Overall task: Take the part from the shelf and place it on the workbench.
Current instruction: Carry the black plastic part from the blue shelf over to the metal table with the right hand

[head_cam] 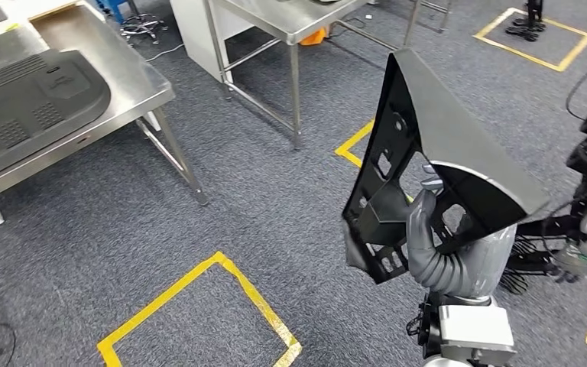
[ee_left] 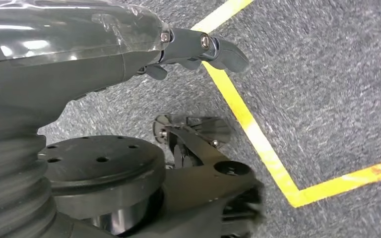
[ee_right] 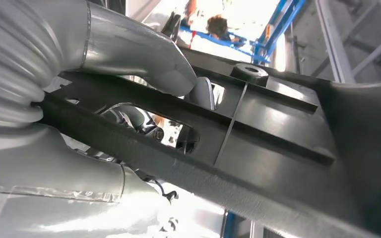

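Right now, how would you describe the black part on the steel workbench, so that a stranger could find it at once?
Look to the far left of the head view, where a stainless steel workbench stands on the grey carpet. On its top lies a wide, flat, dark plastic panel with rounded corners and ribbed patches. Unlike the black triangular plastic part held upright by the right hand, it lies flat, untouched.

Grey carpet (head_cam: 260, 199) is covering the whole floor, with yellow tape squares (head_cam: 199, 317) lying on it near centre and far right. A steel tabletop (head_cam: 134, 76) is standing at the far left on thin metal legs (a dark moulded panel (head_cam: 23, 107) is resting on it). A second steel table (head_cam: 290, 23) is standing beyond it, with cables trailing on the carpet.
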You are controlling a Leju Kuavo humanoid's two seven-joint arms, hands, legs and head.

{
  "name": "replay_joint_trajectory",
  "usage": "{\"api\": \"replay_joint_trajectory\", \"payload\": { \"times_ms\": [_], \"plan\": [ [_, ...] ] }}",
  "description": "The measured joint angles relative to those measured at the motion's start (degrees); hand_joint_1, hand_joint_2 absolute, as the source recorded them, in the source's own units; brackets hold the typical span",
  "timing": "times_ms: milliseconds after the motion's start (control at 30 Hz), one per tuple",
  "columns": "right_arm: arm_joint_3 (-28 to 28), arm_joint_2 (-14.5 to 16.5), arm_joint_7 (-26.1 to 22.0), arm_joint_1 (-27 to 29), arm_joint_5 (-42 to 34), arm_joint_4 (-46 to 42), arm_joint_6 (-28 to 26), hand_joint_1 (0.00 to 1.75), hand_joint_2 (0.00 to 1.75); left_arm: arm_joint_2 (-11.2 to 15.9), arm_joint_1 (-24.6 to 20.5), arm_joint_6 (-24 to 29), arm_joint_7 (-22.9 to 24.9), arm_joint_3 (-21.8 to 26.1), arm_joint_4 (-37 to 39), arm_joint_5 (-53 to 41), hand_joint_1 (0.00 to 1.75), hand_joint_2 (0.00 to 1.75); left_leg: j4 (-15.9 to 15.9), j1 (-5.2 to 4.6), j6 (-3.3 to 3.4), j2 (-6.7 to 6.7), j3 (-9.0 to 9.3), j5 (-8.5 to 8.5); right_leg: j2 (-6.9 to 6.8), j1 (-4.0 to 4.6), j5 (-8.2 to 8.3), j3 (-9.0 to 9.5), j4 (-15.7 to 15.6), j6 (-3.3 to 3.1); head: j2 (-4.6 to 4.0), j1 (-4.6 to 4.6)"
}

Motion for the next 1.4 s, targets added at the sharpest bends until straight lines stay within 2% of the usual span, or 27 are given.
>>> {"api": "replay_joint_trajectory", "payload": {
  "times_ms": [67,100,133,200,233,300,367,400,433,467,533,567,633,700,733,800,867,900,933,967,1033,1100,1133,1233,1267,1333,1400],
  "plan": [
    [0.00,0.00,0.00,-0.02,0.00,0.00,0.00,1.75,1.75,-0.01,-0.07,0.00,0.00,0.00,0.00,0.00,0.00,1.75,-7.30,-0.36,0.54,1.90,3.38,2.82,-0.76,0.15,-0.34,0.46,-0.03,0.39,0.00,0.03],
    [0.00,0.00,0.00,-0.04,0.00,0.00,0.00,1.75,1.75,-0.01,-0.08,0.00,0.00,0.00,0.00,0.00,0.00,1.75,-9.19,-0.59,0.82,2.52,4.13,3.31,-1.07,0.24,-0.47,0.62,-0.08,0.63,0.00,0.05],
    [0.00,0.00,0.01,-0.06,0.00,0.00,0.00,1.75,1.75,-0.01,-0.07,0.00,0.00,0.00,0.00,0.00,0.00,1.75,-9.64,-0.83,1.09,2.64,4.15,3.16,-1.36,0.32,-0.53,0.76,-0.19,0.91,0.00,0.08],
    [0.00,-0.01,0.02,-0.10,0.00,0.00,0.00,1.75,1.75,-0.01,-0.04,0.01,0.00,0.00,0.00,0.01,0.00,1.75,-10.08,-0.83,1.72,1.67,4.24,3.38,-1.83,0.24,-0.74,1.23,-0.46,1.59,0.00,0.09],
    [0.00,-0.01,0.02,-0.14,0.00,0.00,0.00,1.75,1.75,-0.01,-0.07,0.01,-0.02,0.00,0.00,0.01,0.00,1.75,-10.44,-0.70,2.11,1.21,4.47,3.53,-1.28,0.14,-1.22,1.34,-0.10,1.89,0.00,0.16],
    [0.00,-0.04,0.05,-0.23,-0.02,0.00,-0.01,1.75,1.75,-0.02,-0.19,0.02,-0.05,0.00,0.00,0.03,0.00,1.75,-11.04,-0.37,2.80,0.33,4.90,3.84,1.08,-0.03,-3.85,-0.32,4.04,2.21,0.00,0.49],
    [0.00,-0.08,0.13,-0.24,-0.10,0.00,-0.01,1.75,1.75,-0.02,-0.23,0.01,-0.08,0.00,0.00,0.05,0.00,1.75,-11.07,-0.48,3.14,-0.59,4.93,3.82,2.90,0.01,-7.29,-4.30,11.86,2.30,0.00,0.93],
    [0.00,-0.09,0.17,-0.21,-0.15,0.00,0.00,1.75,1.75,-0.02,-0.20,0.01,-0.08,0.00,0.00,0.08,0.00,1.75,-11.03,-0.54,3.22,-1.14,4.95,3.77,3.14,0.04,-7.98,-6.02,14.84,2.35,0.00,1.08],
    [0.00,-0.10,0.21,-0.21,-0.17,0.00,0.00,1.75,1.75,-0.02,-0.16,0.01,-0.09,0.00,0.00,0.11,0.00,1.75,-10.97,-0.59,3.25,-1.76,5.00,3.72,3.24,0.05,-7.47,-6.83,15.82,2.35,0.00,1.16],
    [0.00,-0.10,0.26,-0.21,-0.17,0.00,0.00,1.75,1.75,-0.02,-0.14,0.02,-0.09,0.00,0.00,0.15,0.00,1.75,-10.89,-0.62,3.23,-2.42,5.09,3.65,3.35,0.04,-5.84,-6.54,14.47,2.27,0.00,1.21],
    [0.00,-0.11,0.34,-0.25,-0.15,0.00,0.00,1.75,1.75,-0.03,-0.13,0.02,-0.10,0.00,0.00,0.20,0.00,1.75,-10.63,-0.56,3.03,-3.73,5.26,3.42,4.54,-0.01,-1.36,-3.62,7.06,1.92,0.00,1.39],
    [0.00,-0.11,0.38,-0.26,-0.14,0.00,-0.01,1.75,1.75,-0.03,-0.16,0.02,-0.11,0.00,0.00,0.22,0.00,1.75,-10.34,-0.60,2.82,-4.31,5.18,3.25,5.52,-0.06,0.06,-2.21,3.51,1.76,0.00,1.46],
    [0.00,-0.11,0.46,-0.27,-0.05,0.00,-0.01,1.75,1.75,-0.04,-0.15,0.02,-0.15,0.00,0.00,0.26,0.00,1.75,-10.02,-0.51,2.22,-5.28,4.82,3.11,6.80,0.08,0.75,-1.00,0.26,1.49,0.00,1.51],
    [0.00,-0.13,0.60,-0.26,0.07,0.00,0.00,1.75,1.75,-0.04,-0.06,0.02,-0.15,0.00,0.00,0.27,0.00,1.75,-10.06,-0.36,1.56,-6.10,4.61,3.13,6.02,0.13,0.85,-0.87,-0.10,1.08,0.00,1.46],
    [0.00,-0.13,0.65,-0.27,0.13,0.00,0.00,1.75,1.75,-0.03,-0.01,0.02,-0.15,0.00,0.00,0.27,0.00,1.75,-9.71,-0.40,1.24,-5.76,4.52,2.85,5.47,0.02,0.95,-0.69,-0.35,0.79,0.00,1.43],
    [0.00,-0.13,0.72,-0.26,0.19,0.00,0.00,1.75,1.75,-0.02,-0.05,0.02,-0.15,0.00,0.00,0.23,0.00,1.75,-6.18,-0.43,0.51,-3.65,3.02,0.70,4.19,-0.29,1.09,-0.33,-0.86,0.19,0.00,0.95],
    [0.00,-0.13,0.73,-0.22,0.21,0.00,0.00,1.75,1.75,-0.02,-0.08,0.02,-0.15,0.00,0.00,0.19,0.00,1.75,1.23,-0.22,-0.19,-1.48,-0.66,-2.81,2.90,-0.23,0.93,-0.19,-0.93,-0.15,0.00,0.46],
    [0.00,-0.13,0.73,-0.19,0.22,0.00,0.00,1.75,1.75,-0.02,-0.05,0.02,-0.15,0.00,0.00,0.17,0.00,1.75,4.58,-0.02,-0.43,-1.08,-2.43,-3.93,2.26,-0.22,0.84,-0.14,-0.92,-0.17,0.00,0.44],
    [0.00,-0.13,0.74,-0.16,0.22,0.00,0.00,1.75,1.75,-0.02,0.01,0.02,-0.15,0.00,0.00,0.17,0.00,1.75,6.11,0.17,-0.59,-0.90,-3.33,-3.96,1.66,-0.24,0.72,-0.06,-0.92,-0.13,0.00,0.43],
    [0.00,-0.13,0.74,-0.15,0.22,0.00,0.00,1.75,1.75,-0.02,0.06,0.02,-0.15,0.00,0.00,0.17,0.00,1.75,5.44,0.33,-0.70,-0.73,-3.10,-2.88,1.10,-0.29,0.58,0.11,-0.91,-0.03,0.00,0.43],
    [0.00,-0.13,0.74,-0.15,0.22,0.00,0.00,1.75,1.75,-0.01,0.08,0.03,-0.15,0.00,0.00,0.17,0.00,1.75,-1.84,0.51,-0.71,0.35,0.42,1.24,0.12,-0.40,0.17,0.70,-0.91,0.33,0.00,0.41],
    [0.01,-0.13,0.74,-0.16,0.22,0.00,0.00,1.75,1.75,-0.01,-0.01,0.04,-0.15,-0.01,0.00,0.16,0.00,1.75,-8.49,0.19,-0.21,1.85,3.55,3.69,-0.61,-0.25,-0.33,1.30,-0.88,0.97,0.00,0.38],
    [0.01,-0.13,0.74,-0.17,0.22,0.00,0.00,1.75,1.75,-0.01,-0.01,0.04,-0.15,-0.01,0.00,0.16,0.00,1.75,-9.87,-0.03,0.17,2.25,4.10,3.88,-0.92,-0.13,-0.52,1.52,-0.91,1.33,0.00,0.44],
    [0.03,-0.13,0.72,-0.19,0.22,0.00,0.00,1.75,1.75,0.00,0.05,0.09,-0.13,0.00,0.00,0.15,0.00,1.75,-10.16,-0.36,1.26,1.37,4.05,3.66,-1.78,-0.12,-0.72,2.15,-1.36,2.23,0.00,0.64],
    [0.03,-0.13,0.70,-0.19,0.21,0.00,0.00,1.75,1.75,-0.01,0.04,0.12,-0.14,0.00,0.00,0.15,0.00,1.75,-10.40,-0.27,1.59,1.07,4.21,3.75,-1.55,-0.25,-1.00,2.34,-1.25,2.47,0.00,0.70],
    [0.04,-0.13,0.59,-0.18,0.18,0.00,-0.01,1.75,1.75,-0.02,-0.07,0.15,-0.14,0.00,0.00,0.14,0.00,1.75,-10.89,0.01,2.28,0.49,4.57,3.97,0.35,-0.39,-3.12,1.23,1.74,2.63,0.00,1.01],
    [0.04,-0.13,0.47,-0.02,0.12,0.00,-0.02,1.75,1.75,-0.02,-0.14,0.15,-0.14,0.00,0.00,0.11,0.00,1.75,-11.05,-0.03,2.80,-0.31,4.69,3.97,2.51,-0.35,-6.87,-2.50,9.22,2.62,0.00,1.50]
  ]
}}
